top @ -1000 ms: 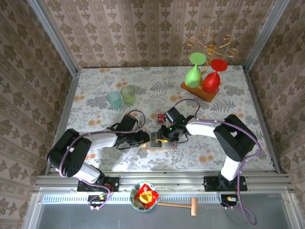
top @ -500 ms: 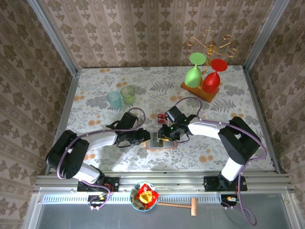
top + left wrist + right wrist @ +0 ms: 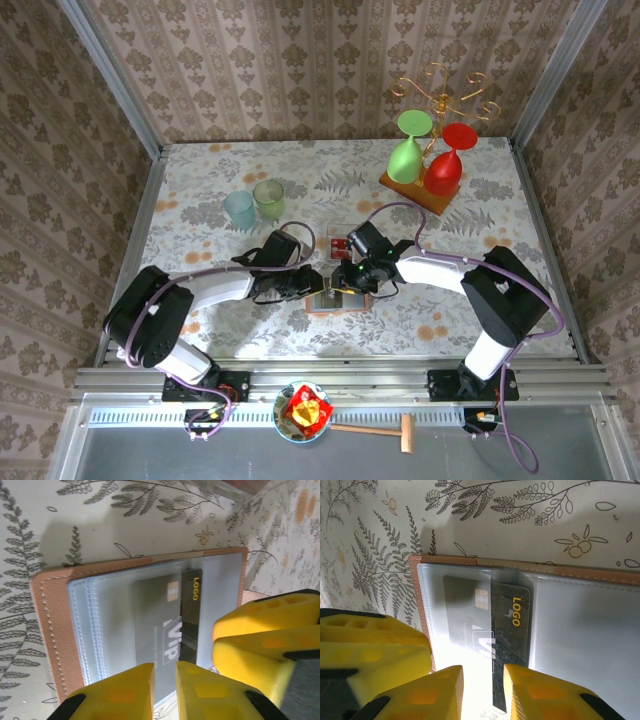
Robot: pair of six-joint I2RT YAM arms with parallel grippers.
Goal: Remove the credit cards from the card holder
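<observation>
Standing at the near edge of the wallet (image 3: pixel 50 630), the left pincer (image 3: pixel 164 675) has its yellow fingers a narrow gap apart; I cannot tell whether they clamp anything. The right pincer (image 3: pixel 482 680) comes at the same wallet from its right side. Its fingers too are a narrow gap apart over the wallet's rim, and their grip cannot be told.

The wallet lies spread flat on the desk (image 3: pixel 200 240), clear pockets facing up. One dark card (image 3: pixel 165 630) sits in those pockets, just ahead of both pincers, with its gold-lettered end near the wallet's fold.

Just beyond the wallet a small red card (image 3: pixel 339 240) lies on the desk. Two cups (image 3: pixel 254 204) stand well to the wallet's far left. A wooden stand (image 3: pixel 415 185) with a green glass and a red glass is well to its far right.
</observation>
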